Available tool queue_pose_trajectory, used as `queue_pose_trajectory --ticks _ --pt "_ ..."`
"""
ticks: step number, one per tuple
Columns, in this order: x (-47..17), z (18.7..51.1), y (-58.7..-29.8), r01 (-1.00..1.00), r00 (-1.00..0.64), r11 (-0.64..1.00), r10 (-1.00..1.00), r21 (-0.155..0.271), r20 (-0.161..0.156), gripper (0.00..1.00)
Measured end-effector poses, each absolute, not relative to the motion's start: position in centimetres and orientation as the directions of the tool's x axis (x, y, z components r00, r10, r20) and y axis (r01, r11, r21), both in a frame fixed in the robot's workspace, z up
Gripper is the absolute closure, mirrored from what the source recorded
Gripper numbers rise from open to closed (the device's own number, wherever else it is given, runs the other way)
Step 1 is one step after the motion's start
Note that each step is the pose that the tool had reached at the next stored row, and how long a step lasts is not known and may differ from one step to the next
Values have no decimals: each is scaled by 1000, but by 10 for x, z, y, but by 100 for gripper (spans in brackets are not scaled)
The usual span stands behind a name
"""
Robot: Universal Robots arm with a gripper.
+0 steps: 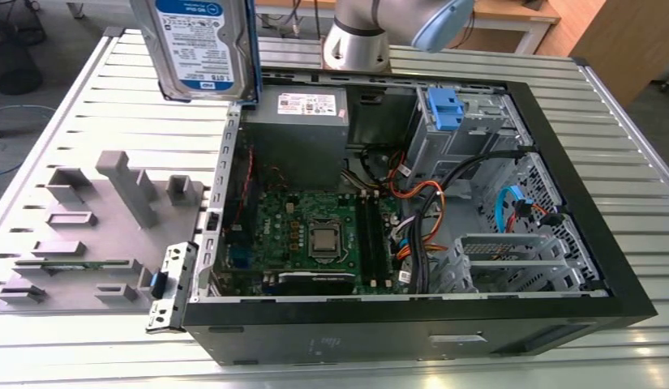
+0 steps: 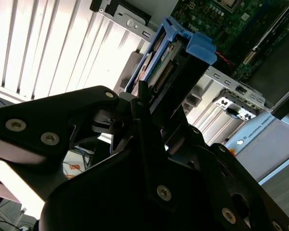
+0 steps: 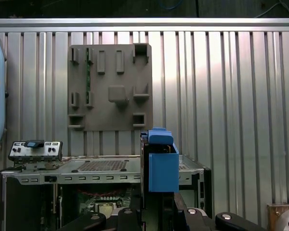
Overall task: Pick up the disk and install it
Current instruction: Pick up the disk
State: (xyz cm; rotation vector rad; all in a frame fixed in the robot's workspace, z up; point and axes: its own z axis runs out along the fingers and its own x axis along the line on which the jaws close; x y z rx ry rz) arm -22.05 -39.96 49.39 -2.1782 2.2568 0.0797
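Observation:
The disk [image 1: 204,49], a silver hard drive with a white-and-blue label and a blue frame along its edge, hangs upright in the air at the exterior view's upper left. It is above the slatted table, just outside the far left corner of the open computer case [image 1: 593,267]. In the second wrist view my gripper [image 2: 156,94] is shut on the disk [image 2: 176,57], with black fingers [image 2: 143,113] clamping its near end. The first wrist view looks along the disk's blue carrier [image 3: 161,168], which rises from the gripper [image 3: 156,211] above the case.
The case lies open with a motherboard [image 1: 312,235], a grey power-supply box [image 1: 302,121], cables [image 1: 421,203] and a drive bay holding a blue latch [image 1: 444,109]. A grey fixture plate [image 1: 85,235] sits left of the case. The robot's base [image 1: 362,40] stands behind it.

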Motion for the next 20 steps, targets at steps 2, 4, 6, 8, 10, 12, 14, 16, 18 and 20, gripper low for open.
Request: queue_pose_trajectory --ticks 2,4,6,8,10,12,14,16,18,20 --pt "-216 494 -400 -999 -36 35 -999 34 -38 65" --pt "-213 494 -400 -999 -36 35 -999 34 -38 65" --pt "-211 494 -400 -999 -36 35 -999 34 -38 65" --pt "-210 494 -400 -999 -36 35 -999 34 -38 65" --pt "-209 494 -400 -999 -36 35 -999 34 -38 65" --pt "-209 494 -400 -999 -36 35 -999 34 -38 65" --pt "-209 494 -400 -999 -36 35 -999 34 -38 65" --pt "-209 494 -400 -999 -36 35 -999 34 -38 65" --pt "-209 494 -400 -999 -36 35 -999 34 -38 65" --pt "-208 494 -400 -999 -36 35 -999 34 -38 65"
